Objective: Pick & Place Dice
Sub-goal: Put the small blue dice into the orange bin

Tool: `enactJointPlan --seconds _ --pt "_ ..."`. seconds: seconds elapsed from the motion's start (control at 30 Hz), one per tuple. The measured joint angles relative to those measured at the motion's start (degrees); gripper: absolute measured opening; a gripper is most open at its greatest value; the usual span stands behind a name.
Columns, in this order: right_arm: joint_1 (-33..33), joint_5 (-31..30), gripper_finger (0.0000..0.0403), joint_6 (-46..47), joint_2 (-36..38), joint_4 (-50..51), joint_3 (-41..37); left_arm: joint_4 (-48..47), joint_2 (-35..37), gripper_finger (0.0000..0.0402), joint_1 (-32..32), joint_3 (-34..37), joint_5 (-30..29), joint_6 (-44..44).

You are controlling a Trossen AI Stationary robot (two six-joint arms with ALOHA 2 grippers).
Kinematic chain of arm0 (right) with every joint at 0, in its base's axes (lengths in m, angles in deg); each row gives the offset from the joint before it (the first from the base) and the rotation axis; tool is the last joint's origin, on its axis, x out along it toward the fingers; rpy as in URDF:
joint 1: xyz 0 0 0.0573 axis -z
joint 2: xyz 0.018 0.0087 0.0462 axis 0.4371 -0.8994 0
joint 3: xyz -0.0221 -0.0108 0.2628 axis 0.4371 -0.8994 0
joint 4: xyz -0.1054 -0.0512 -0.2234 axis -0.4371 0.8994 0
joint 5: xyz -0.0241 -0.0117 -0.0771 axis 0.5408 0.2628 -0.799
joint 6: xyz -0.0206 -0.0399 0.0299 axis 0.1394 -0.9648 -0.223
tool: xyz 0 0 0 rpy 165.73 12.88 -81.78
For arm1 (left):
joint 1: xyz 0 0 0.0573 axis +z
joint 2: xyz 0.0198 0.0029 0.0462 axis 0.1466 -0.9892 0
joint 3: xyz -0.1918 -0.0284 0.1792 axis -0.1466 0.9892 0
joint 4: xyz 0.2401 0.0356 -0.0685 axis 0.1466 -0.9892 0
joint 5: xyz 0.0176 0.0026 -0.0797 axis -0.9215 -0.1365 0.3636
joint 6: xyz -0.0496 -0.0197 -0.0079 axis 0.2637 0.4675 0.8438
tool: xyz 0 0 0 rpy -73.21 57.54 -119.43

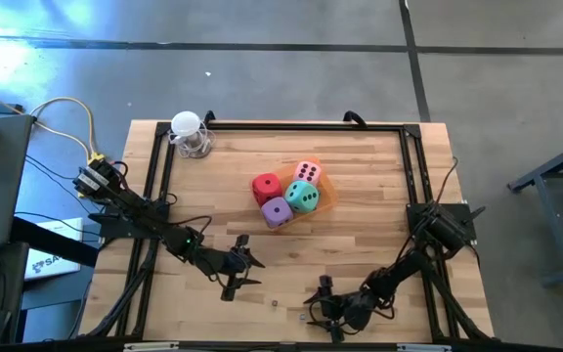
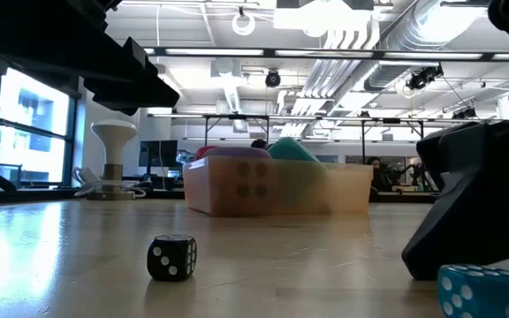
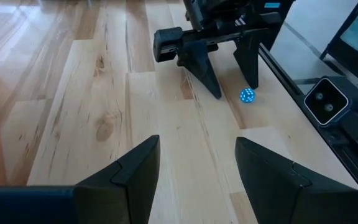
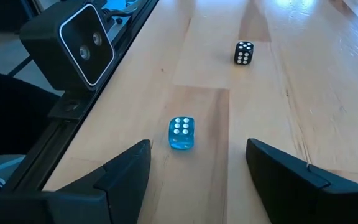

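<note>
Red [image 1: 267, 188], pink [image 1: 307, 173], purple [image 1: 278, 212] and teal [image 1: 303, 197] dice sit together in a translucent orange tray [image 1: 326, 200] at the table's middle. A tiny blue die [image 4: 181, 133] lies on the wood near the front edge. My right gripper [image 4: 199, 146] stands open there, low over the table; the blue die lies just ahead of its fingertips, untouched. A tiny black die [image 4: 243, 53] lies farther toward the left. My left gripper [image 1: 250, 266] hangs open left of centre with nothing between its fingers [image 3: 135, 168].
A black rail frame [image 1: 154, 186] borders the table. A small camera box [image 4: 73, 46] stands at the near edge beside the blue die. A white stand [image 1: 190, 135] is at the far left corner. Bare wood lies between the two grippers and the tray.
</note>
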Motion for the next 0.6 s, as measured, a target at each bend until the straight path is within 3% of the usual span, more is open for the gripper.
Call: enactJointPlan --seconds 0.4,0.6 --pt "2.0 3.3 0.0257 -4.8 -1.1 -0.2 1.8 0.0 0.0 0.0201 0.0 0.0 0.0 0.0" --pt "3.2 7.0 0.0257 -2.6 -4.6 -3.5 3.7 0.0 0.0 0.0201 0.0 0.0 0.0 0.0"
